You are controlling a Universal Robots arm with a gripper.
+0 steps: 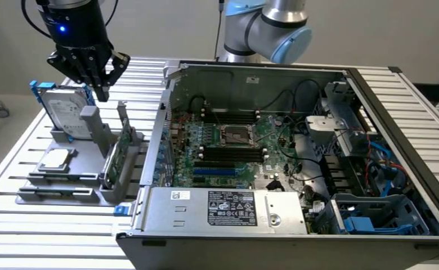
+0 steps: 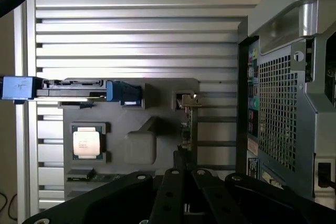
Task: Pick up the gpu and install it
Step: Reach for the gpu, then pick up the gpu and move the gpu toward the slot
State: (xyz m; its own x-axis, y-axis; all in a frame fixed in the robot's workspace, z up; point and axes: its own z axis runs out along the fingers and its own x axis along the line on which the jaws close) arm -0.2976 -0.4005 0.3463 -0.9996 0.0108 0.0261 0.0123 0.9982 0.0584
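The gpu (image 1: 117, 153) stands on edge in a grey holder (image 1: 92, 169) at the exterior view's left, beside the open computer case (image 1: 399, 129). Its green board faces sideways. My gripper (image 1: 99, 93) hangs above the gpu, about midway along it, and does not touch it. Its black fingers meet in a point, shut, with nothing between them. In the wrist view the gpu (image 2: 187, 124) shows edge-on with its silver bracket end at the far side, just beyond my gripper (image 2: 180, 157).
A silver hard drive (image 1: 63, 108) with a blue frame stands upright in the same holder, and a processor chip (image 1: 57, 159) lies flat near it. The case wall (image 2: 283, 93) rises close beside the gpu. The motherboard (image 1: 227, 149) lies inside the case. Everything sits on a slatted metal table (image 1: 24, 225).
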